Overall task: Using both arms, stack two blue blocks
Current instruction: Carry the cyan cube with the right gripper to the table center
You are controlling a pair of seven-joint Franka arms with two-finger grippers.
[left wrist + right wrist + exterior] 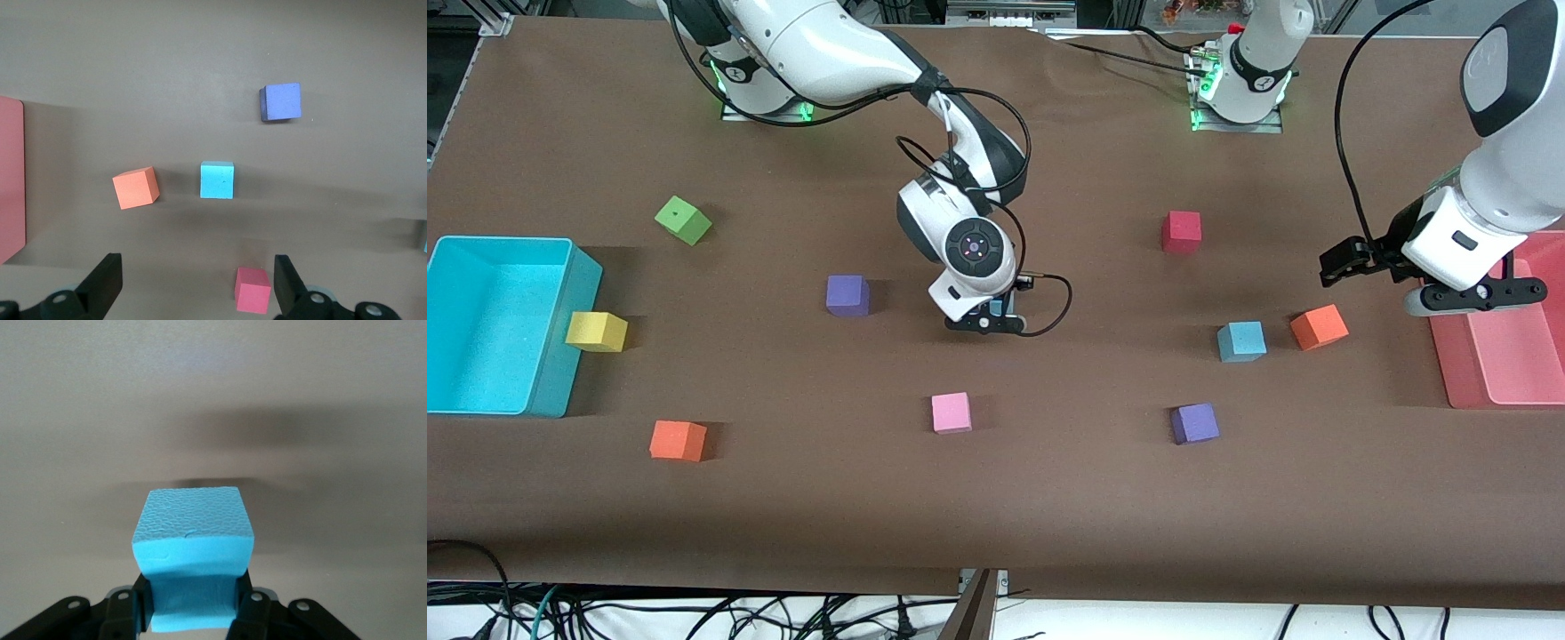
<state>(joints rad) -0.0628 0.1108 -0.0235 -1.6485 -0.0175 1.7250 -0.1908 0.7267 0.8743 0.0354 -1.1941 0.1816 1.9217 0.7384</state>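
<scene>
table [1049, 516]: brown mat, cubes scattered over it.
bin [480, 258]: cyan, at the right arm's end; yellow cube touching its wall.
tray [1507, 356]: pink, at the left arm's end.
right gripper [985, 322]: mid-table, low over bare mat between the purple cube and the red cube. Fingers [250, 613] clamped on held block [192, 553]; from the right wrist view it sits square between the pads, top half proud of them.
left gripper [1352, 264]: up in the air over the mat by the tray, jaws spread wide, nothing in them. Fingers [107, 280] wide apart in the left wrist view.
free block [1241, 341]: flat on the mat, just beside the orange cube [1319, 326], apart from it. Purple cube [1194, 423] nearer the camera, red cube [1181, 232] farther.
handling: likely foam, so light, soft, grippy. Squeeze lightly on two flat opposite faces, mid-height. Overgrip would dent it.
</scene>
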